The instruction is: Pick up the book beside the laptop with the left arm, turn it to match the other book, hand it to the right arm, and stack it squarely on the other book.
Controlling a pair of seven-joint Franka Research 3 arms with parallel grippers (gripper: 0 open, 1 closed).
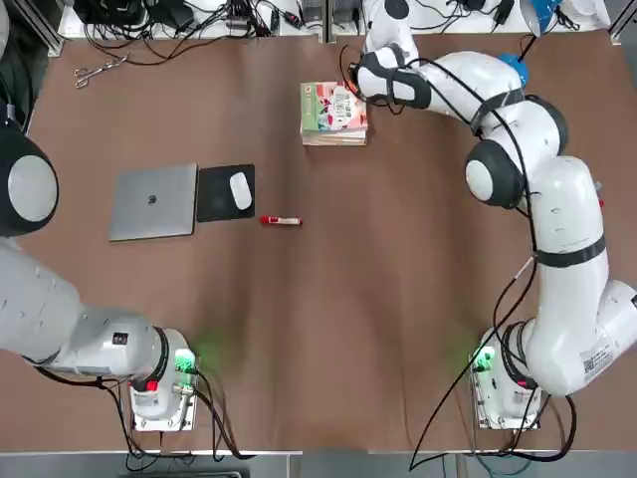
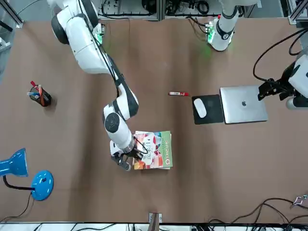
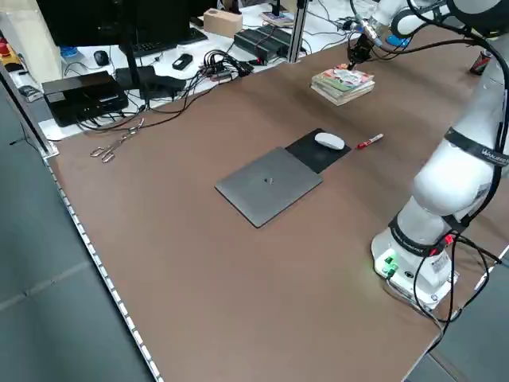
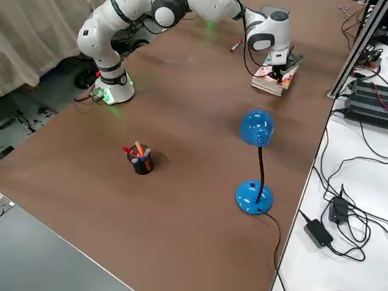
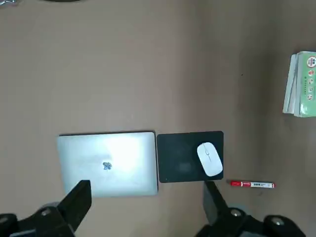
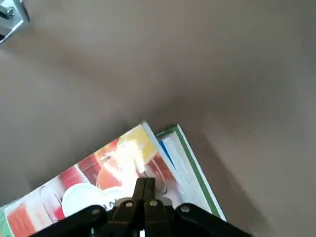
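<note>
White left arm point(image 1: 70, 319), reaching along the left side of the table; its left gripper point(image 5: 147, 186) hangs beside the laptop, fingers well apart, nothing between them.
Metal clamp-like tool point(image 1: 98, 72), lying near the far left corner.
Silver laptop point(image 1: 152, 203), closed, flat on the table.
Black mouse pad point(image 1: 211, 207), just beside the laptop; white mouse point(image 1: 241, 190) on it.
Red-and-white marker point(image 1: 282, 220), lying near the pad.
Colourful book point(image 1: 336, 105), green along one edge, uppermost in a short stack toward the far side of the table; under it, pale-covered book point(image 6: 185, 170), one corner showing past the upper cover.
Right gripper point(image 6: 145, 181), fingers together with nothing visible between them, at the stack's right-hand part; contact cannot be told.
White right arm point(image 1: 567, 219), bent, reaching out to the stack.
Blue lamp point(image 4: 257, 128), on a round base, farther right.
Black pen cup point(image 4: 142, 163), upright, holding pens.
</note>
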